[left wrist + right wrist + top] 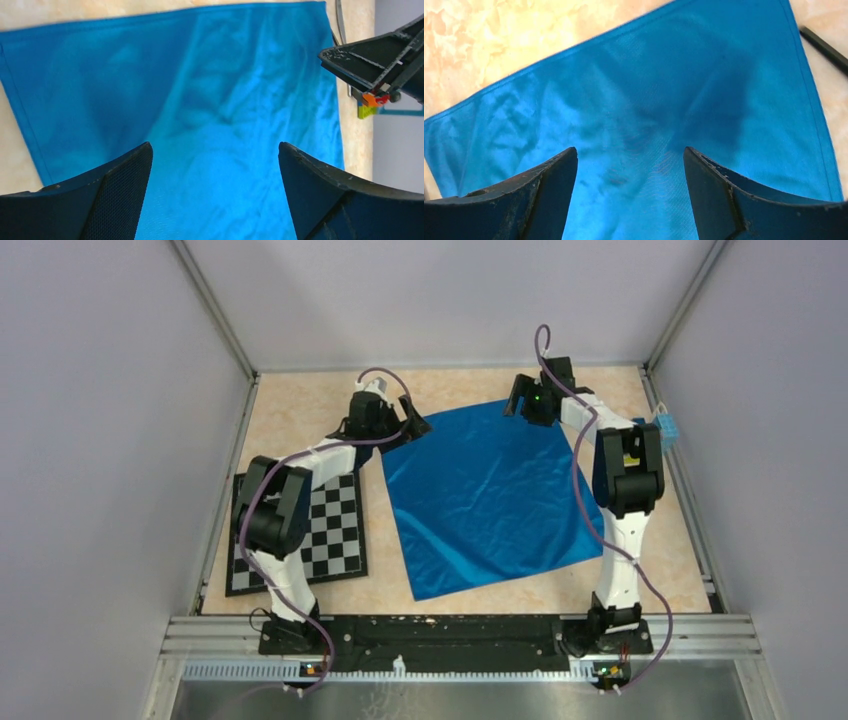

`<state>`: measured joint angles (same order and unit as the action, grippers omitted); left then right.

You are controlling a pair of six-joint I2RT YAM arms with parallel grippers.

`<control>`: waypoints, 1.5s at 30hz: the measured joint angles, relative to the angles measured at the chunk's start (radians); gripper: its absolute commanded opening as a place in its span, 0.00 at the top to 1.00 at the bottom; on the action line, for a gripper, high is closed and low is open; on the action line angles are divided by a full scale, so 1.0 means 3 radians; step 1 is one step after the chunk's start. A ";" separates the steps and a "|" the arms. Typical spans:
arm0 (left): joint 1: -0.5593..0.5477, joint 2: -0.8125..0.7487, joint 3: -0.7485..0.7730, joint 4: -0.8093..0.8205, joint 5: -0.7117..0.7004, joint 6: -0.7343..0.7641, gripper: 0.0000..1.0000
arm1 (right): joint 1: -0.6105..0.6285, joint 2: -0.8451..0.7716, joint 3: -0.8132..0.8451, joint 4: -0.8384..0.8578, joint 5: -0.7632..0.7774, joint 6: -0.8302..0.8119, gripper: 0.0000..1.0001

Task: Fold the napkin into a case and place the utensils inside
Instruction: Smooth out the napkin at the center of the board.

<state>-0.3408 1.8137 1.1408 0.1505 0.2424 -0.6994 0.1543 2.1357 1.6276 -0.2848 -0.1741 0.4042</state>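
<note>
The shiny blue napkin lies spread on the table, unfolded, with light wrinkles. My left gripper hovers at its far left corner. In the left wrist view that gripper is open with only blue napkin below the gap. My right gripper stands at the napkin's far edge. In the right wrist view it is open over the napkin, holding nothing. A thin black utensil shows just past a napkin corner. The silver-grey utensil shows just past the napkin's edge in the left wrist view.
A black-and-white chessboard lies left of the napkin, partly under my left arm. Small colourful toy blocks and a light-blue item sit by the right wall. Grey walls close in three sides.
</note>
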 measured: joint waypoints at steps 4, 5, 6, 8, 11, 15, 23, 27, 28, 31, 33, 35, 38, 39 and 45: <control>0.0055 0.0416 0.0224 0.0126 0.0024 0.0050 0.01 | 0.0000 0.0278 0.0286 -0.0010 -0.0047 -0.0037 0.23; 0.0065 0.0486 0.0242 0.0137 0.0020 0.0051 0.01 | 0.0000 0.0318 0.0319 -0.0015 -0.0055 -0.0041 0.23; 0.0080 0.0553 0.0249 0.0148 0.0011 0.0050 0.01 | 0.0000 0.0354 0.0347 -0.0025 -0.0061 -0.0045 0.23; 0.0104 0.0652 0.0249 0.0169 0.0006 0.0046 0.01 | 0.0000 0.0422 0.0404 -0.0019 -0.0076 -0.0061 0.23; 0.0179 0.0720 0.0298 0.0290 0.0015 0.0024 0.01 | 0.0000 0.0490 0.0491 0.0017 -0.0112 -0.0069 0.23; 0.0309 0.0914 0.0481 0.0425 0.0057 -0.0020 0.01 | 0.0000 0.0570 0.0590 0.0055 -0.0160 -0.0100 0.23; 0.0402 0.1153 0.0839 0.0370 0.0103 0.0109 0.01 | 0.0005 0.0876 0.1111 -0.0070 -0.0298 -0.0226 0.22; 0.0359 0.0996 0.0807 0.0086 0.0116 0.0228 0.01 | 0.0051 0.0741 0.1033 -0.0319 -0.0178 -0.0262 0.21; 0.0334 0.0893 0.0745 0.0000 0.0112 0.0238 0.01 | 0.0075 0.0632 0.0917 -0.0390 -0.0098 -0.0267 0.21; 0.0205 0.0345 0.0416 -0.0210 0.0175 0.0224 0.01 | 0.0189 0.0015 0.0290 -0.0563 0.0181 -0.0195 0.20; 0.0097 -0.0117 0.0145 -0.0214 0.0348 0.0181 0.01 | 0.0248 -0.0575 -0.0251 -0.0617 0.0251 -0.0038 0.20; -0.0010 -0.0556 -0.0050 -0.0211 0.0595 0.0148 0.01 | 0.0284 -0.1249 -0.0824 -0.0659 0.0256 0.0158 0.20; -0.0104 -0.0946 -0.0100 -0.0286 0.0991 0.0216 0.01 | 0.0164 -0.2096 -0.1506 -0.0765 0.0345 0.0331 0.19; -0.0104 -0.0993 -0.0090 -0.0336 0.1064 0.0257 0.01 | 0.0098 -0.2305 -0.1695 -0.0807 0.0387 0.0361 0.18; -0.0086 -0.1047 0.0055 -0.0918 0.1329 0.0665 0.01 | -0.0608 -0.3410 -0.2922 -0.1236 0.0741 0.0651 0.21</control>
<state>-0.3668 1.4998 1.1572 -0.1249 0.6411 -0.4999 -0.0280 1.1126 0.7509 -0.6556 0.0483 0.5995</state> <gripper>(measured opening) 0.987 0.818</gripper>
